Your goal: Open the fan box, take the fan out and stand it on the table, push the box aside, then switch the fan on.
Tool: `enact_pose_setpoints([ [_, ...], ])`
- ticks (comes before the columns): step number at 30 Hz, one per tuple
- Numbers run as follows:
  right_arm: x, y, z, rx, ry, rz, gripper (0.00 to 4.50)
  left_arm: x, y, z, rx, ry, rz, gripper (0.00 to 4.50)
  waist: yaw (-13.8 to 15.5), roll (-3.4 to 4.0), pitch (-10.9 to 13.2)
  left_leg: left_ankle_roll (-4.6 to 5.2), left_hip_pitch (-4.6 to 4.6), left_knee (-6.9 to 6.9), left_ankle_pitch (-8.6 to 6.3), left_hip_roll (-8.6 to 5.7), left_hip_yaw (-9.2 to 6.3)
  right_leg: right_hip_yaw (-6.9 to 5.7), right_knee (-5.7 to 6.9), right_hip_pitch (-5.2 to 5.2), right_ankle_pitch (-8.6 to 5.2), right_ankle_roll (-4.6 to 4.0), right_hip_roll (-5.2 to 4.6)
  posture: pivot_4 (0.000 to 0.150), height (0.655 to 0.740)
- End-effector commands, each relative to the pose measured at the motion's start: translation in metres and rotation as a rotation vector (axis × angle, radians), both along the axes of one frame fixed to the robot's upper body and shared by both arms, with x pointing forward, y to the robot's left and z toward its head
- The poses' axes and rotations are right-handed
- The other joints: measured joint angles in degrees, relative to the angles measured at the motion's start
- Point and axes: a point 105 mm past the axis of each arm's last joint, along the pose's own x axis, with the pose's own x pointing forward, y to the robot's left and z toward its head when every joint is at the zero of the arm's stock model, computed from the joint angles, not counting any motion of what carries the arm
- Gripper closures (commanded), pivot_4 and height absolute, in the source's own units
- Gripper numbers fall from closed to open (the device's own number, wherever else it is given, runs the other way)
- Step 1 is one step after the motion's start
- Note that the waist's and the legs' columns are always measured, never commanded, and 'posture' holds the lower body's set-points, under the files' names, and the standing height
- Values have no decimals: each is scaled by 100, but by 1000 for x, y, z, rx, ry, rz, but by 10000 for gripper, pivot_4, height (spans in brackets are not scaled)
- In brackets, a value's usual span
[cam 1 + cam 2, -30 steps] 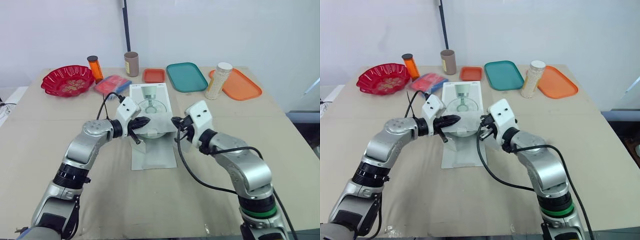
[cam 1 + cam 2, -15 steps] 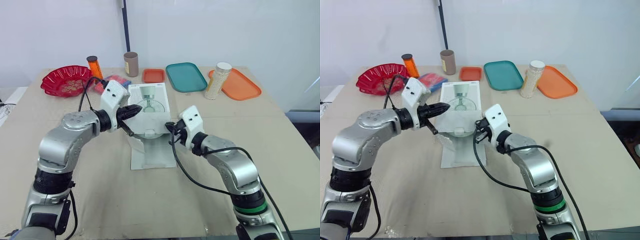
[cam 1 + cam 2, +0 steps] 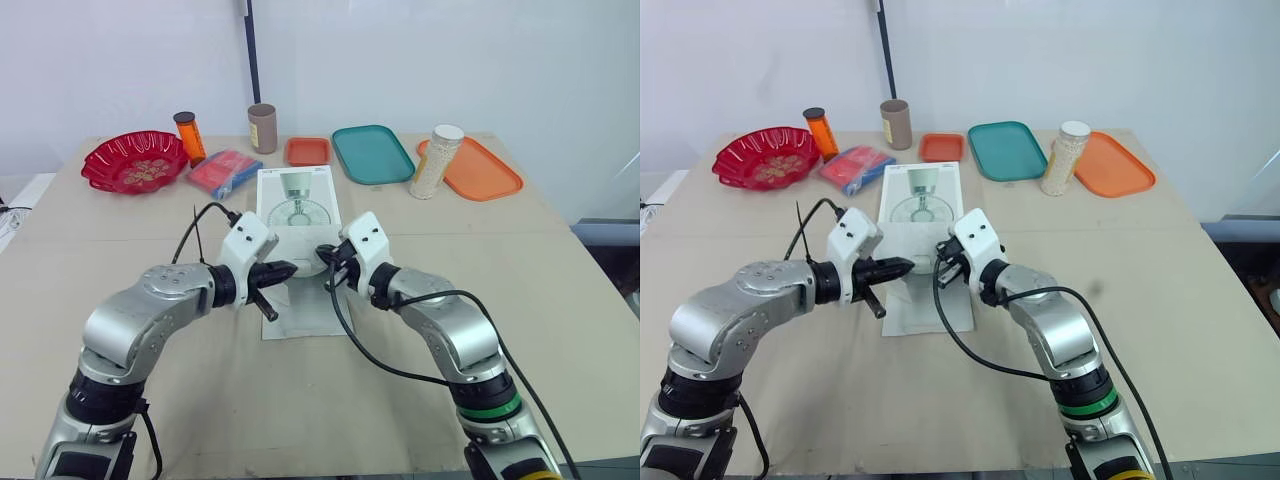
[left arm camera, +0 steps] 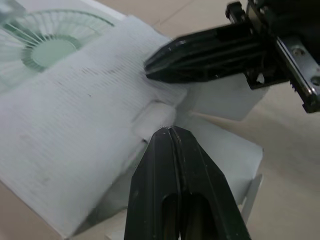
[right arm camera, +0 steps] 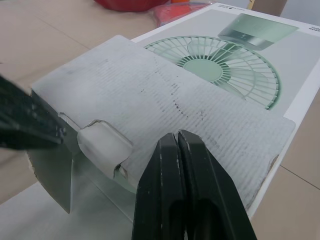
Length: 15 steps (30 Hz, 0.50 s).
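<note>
Left gripper (image 3: 288, 268): fingers pressed together, tips at the near end of the fan box (image 3: 297, 205), just short of the small tab (image 4: 152, 117) on its raised flap (image 5: 165, 100).
Right gripper (image 3: 322, 257): fingers pressed together, tips at the flap, facing the left gripper.
Fan box: flat on the table (image 3: 560, 300), near flap lifted.

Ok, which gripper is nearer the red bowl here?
Left. The left gripper is at the near end of the fan box, on the side facing the red bowl. The right gripper sits just beyond it, farther from the bowl.
</note>
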Motion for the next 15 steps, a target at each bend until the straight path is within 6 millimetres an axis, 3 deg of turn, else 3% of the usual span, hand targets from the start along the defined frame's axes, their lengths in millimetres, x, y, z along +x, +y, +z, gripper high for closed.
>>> enact_pose_setpoints([
  [1,1,1,-3,0,10,-6,44503,0,-5,6,-5,-38,-2,45000,-1,0,0,0,0,0,0,0,0,0,0,0,0,0,0,1500,7400],
  [8,1,3,-6,-1,15,-7,44503,8,-2,6,40,-57,28,45000,1,0,0,0,0,0,0,0,1,0,0,1,0,0,0,1500,7400],
  [15,4,3,-6,-1,12,-9,44503,-4,10,3,88,3,24,45000,-2,-1,-1,0,0,0,0,1,0,0,0,1,0,0,1,1500,7400],
])
